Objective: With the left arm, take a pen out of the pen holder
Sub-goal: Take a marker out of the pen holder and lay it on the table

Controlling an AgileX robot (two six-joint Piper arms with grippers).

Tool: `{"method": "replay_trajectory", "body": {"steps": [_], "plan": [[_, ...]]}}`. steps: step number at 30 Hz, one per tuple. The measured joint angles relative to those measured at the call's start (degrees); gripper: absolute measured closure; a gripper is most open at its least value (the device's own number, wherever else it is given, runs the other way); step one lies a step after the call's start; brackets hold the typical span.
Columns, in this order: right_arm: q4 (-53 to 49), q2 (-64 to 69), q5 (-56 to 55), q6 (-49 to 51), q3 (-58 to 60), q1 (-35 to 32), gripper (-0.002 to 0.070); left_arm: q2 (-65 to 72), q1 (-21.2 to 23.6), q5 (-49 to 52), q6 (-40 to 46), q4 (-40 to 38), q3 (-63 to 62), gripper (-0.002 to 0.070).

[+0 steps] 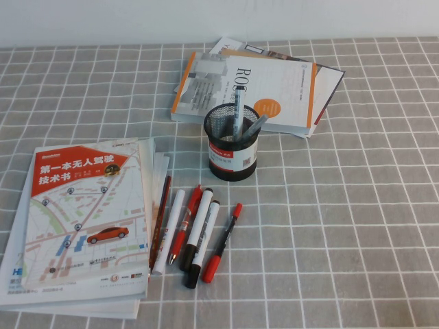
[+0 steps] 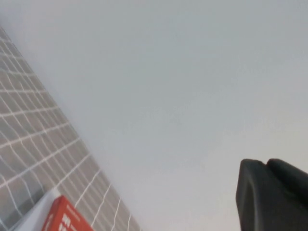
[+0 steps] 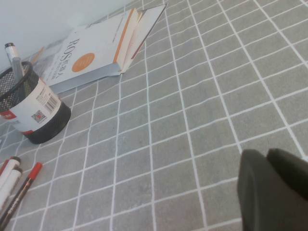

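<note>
Grey checked cloth [image 1: 357, 205] carries the mesh pen holder [image 1: 232, 142] mid-table, pens [image 1: 238, 103] standing inside; left gripper [image 2: 266, 166] faces the wall [image 2: 192, 72], raised, jaws together; right gripper [image 3: 266, 155] hovers low over cloth, jaws likewise together.

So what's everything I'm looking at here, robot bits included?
Tablecloth: one, grey with white grid, under everything.
Pen holder: one, black mesh, centre.
Pens in the holder: at least two, greyish.
Loose pens: about six, red, white and black, in front of the holder.
Left book stack: one, red map cover, left.
Back book stack: one, white and orange, behind the holder.
Left gripper: one, dark, fingers shut, raised, facing the wall.
Right gripper: one, dark, fingers shut, low over the cloth.
</note>
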Motion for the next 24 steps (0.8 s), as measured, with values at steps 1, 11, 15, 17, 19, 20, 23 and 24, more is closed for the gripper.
{"method": "replay_trajectory", "body": {"steps": [1, 11, 15, 17, 19, 20, 23, 24], "plan": [[0.0, 0.0, 0.0, 0.0, 0.0, 0.0, 0.0689, 0.0, 0.0, -0.7, 0.0, -0.18, 0.0, 0.0679], [0.0, 0.0, 0.0, 0.0, 0.0, 0.0, 0.0689, 4.42, 0.0, 12.83, 5.86, 9.06, -5.67, 0.0679], [0.0, 0.0, 0.0, 0.0, 0.0, 0.0, 0.0689, 17.01, 0.0, 31.41, 14.08, 19.95, -17.23, 0.0679], [0.0, 0.0, 0.0, 0.0, 0.0, 0.0, 0.0689, 22.9, 0.0, 37.92, 17.48, 22.13, -22.09, 0.0679], [0.0, 0.0, 0.0, 0.0, 0.0, 0.0, 0.0689, 28.18, 0.0, 39.66, 18.93, 21.73, -25.78, 0.0679], [0.0, 0.0, 0.0, 0.0, 0.0, 0.0, 0.0689, 30.36, 0.0, 39.51, 19.22, 20.81, -27.39, 0.0679], [0.0, 0.0, 0.0, 0.0, 0.0, 0.0, 0.0689, 37.92, 0.0, 38.11, 21.47, 15.38, -31.37, 0.0679], [0.0, 0.0, 0.0, 0.0, 0.0, 0.0, 0.0689, 40.53, 0.0, 38.7, 25.14, 14.09, -33.11, 0.0679]]}}
